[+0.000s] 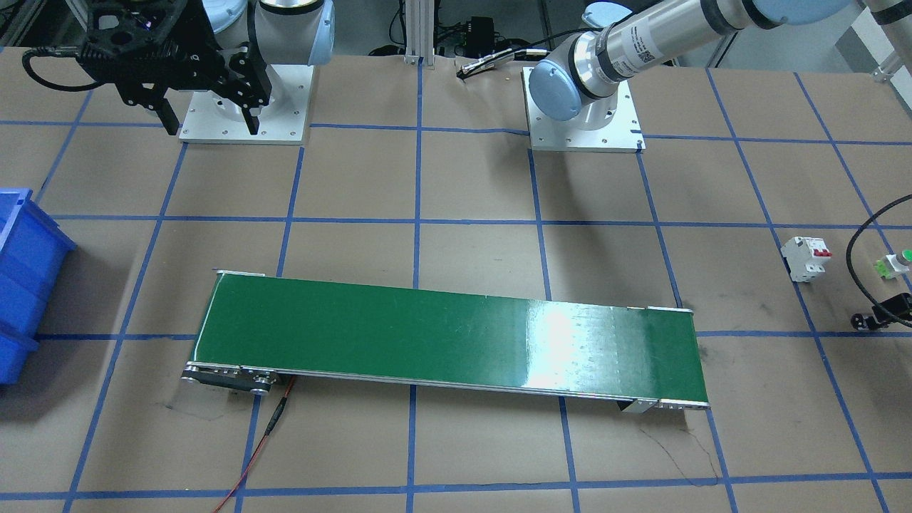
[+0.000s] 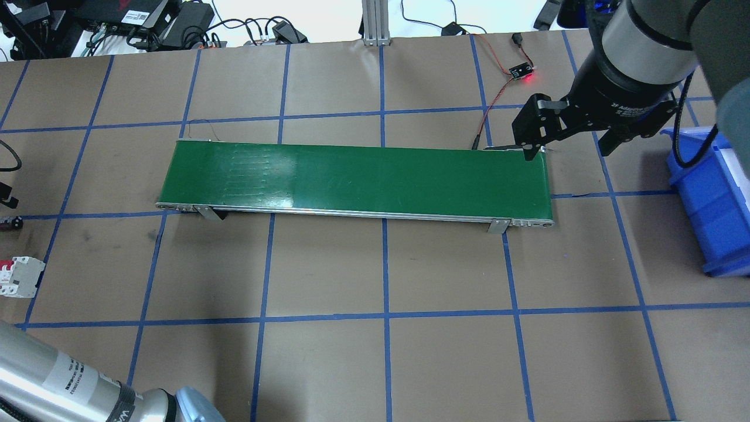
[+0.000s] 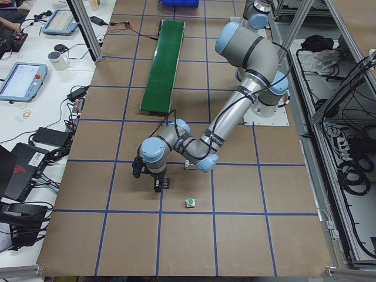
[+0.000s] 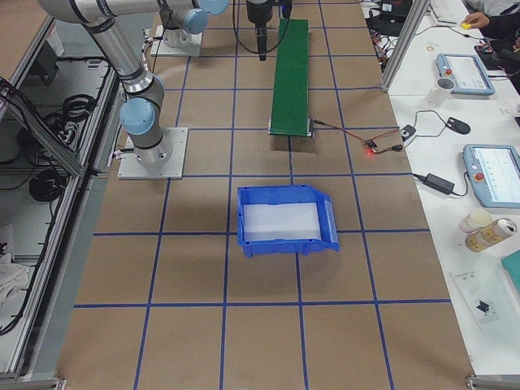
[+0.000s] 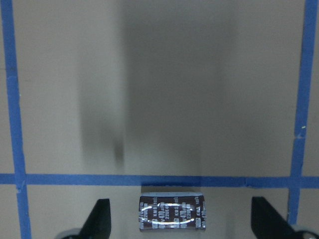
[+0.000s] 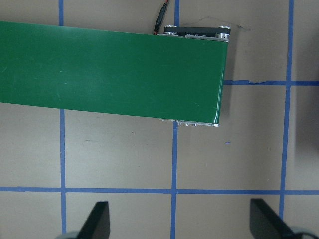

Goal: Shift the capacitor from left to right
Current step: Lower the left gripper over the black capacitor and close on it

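The capacitor [image 5: 172,213], a small dark oblong piece with pale markings, lies on the brown table just below a blue tape line. My left gripper [image 5: 180,223] is open, with one fingertip on each side of the capacitor and not touching it. In the exterior left view the left gripper [image 3: 155,181] hangs low over the table at its near end. My right gripper [image 2: 569,143] is open and empty, above the table by the right end of the green conveyor belt [image 2: 363,176]. It also shows in the front view [image 1: 210,120].
A blue bin [image 2: 712,205] stands at the table's right end. A white block with red switches [image 1: 805,258] and a small white piece with a green cap [image 1: 896,263] sit near the left gripper. A small board with a red light [image 2: 520,71] and its wires lie behind the belt.
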Tool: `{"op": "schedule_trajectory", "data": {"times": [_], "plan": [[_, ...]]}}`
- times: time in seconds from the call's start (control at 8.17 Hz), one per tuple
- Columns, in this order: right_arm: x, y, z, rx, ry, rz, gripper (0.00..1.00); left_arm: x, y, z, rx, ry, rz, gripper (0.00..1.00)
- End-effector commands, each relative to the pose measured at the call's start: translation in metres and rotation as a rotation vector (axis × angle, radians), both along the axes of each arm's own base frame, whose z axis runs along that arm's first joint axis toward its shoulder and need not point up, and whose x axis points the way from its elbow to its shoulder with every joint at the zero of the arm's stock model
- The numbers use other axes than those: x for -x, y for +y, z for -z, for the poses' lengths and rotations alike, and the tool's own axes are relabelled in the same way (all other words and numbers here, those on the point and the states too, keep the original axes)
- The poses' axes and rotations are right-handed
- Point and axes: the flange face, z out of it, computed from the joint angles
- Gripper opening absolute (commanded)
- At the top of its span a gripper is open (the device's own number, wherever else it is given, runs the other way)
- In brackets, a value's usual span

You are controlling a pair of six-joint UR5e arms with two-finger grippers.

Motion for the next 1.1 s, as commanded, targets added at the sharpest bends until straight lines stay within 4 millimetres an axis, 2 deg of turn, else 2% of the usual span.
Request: {"op": "schedule_trajectory", "data": {"times": [0.0, 0.24, 0.98], "plan": [[0.0, 0.0, 0.0, -0.003, 0.0, 0.0, 1.0, 0.0, 0.0, 0.008, -0.006, 0.01, -0.007, 1.0], [0.0, 0.0, 0.001, -0.005, 0.0, 0.0, 1.0, -0.002, 0.0, 0.024, -0.021, 0.025, -0.002, 1.0], [0.0, 0.0, 0.001, -0.005, 0.0, 0.0, 1.0, -0.004, -0.002, 0.038, -0.018, 0.014, 0.008, 1.0]]}}
